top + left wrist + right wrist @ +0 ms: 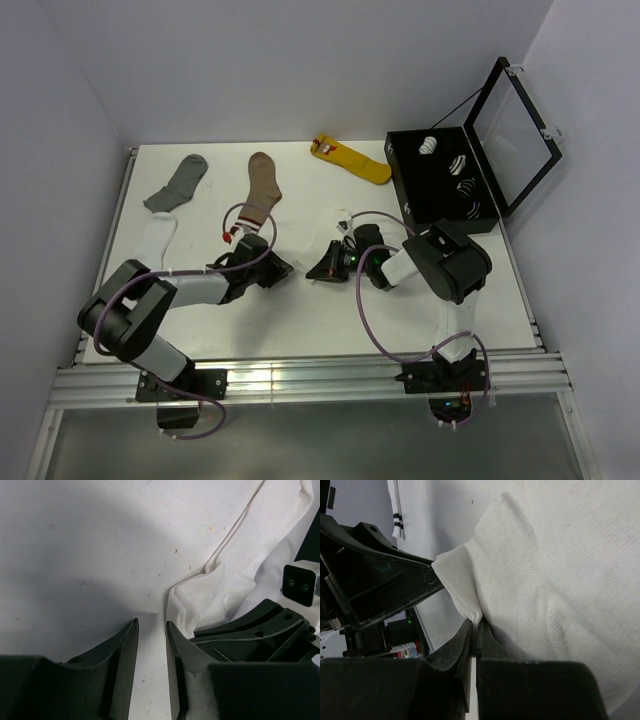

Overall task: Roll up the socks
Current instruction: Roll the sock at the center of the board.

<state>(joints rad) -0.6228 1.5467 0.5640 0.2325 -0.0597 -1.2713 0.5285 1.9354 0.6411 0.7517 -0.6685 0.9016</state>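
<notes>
A plain white sock [318, 232] [220, 585] [545, 570] lies crumpled at the table's middle, between both grippers. My right gripper [312, 270] [476, 625] is shut on a folded edge of this sock. From the left, my left gripper [284, 268] [151, 622] stands narrowly open with only bare table between its fingers; its right finger [175, 640] touches the sock's edge. The other gripper's black finger [260, 630] lies just beside it. A second white sock [157, 236] [396, 510], with two dark stripes, lies flat at the left.
A grey sock [178, 182], a brown sock [262, 185] and a yellow sock [352, 158] lie along the back. A black box [410, 195] with its lid [515, 125] raised stands at the back right, holding rolled socks [430, 145].
</notes>
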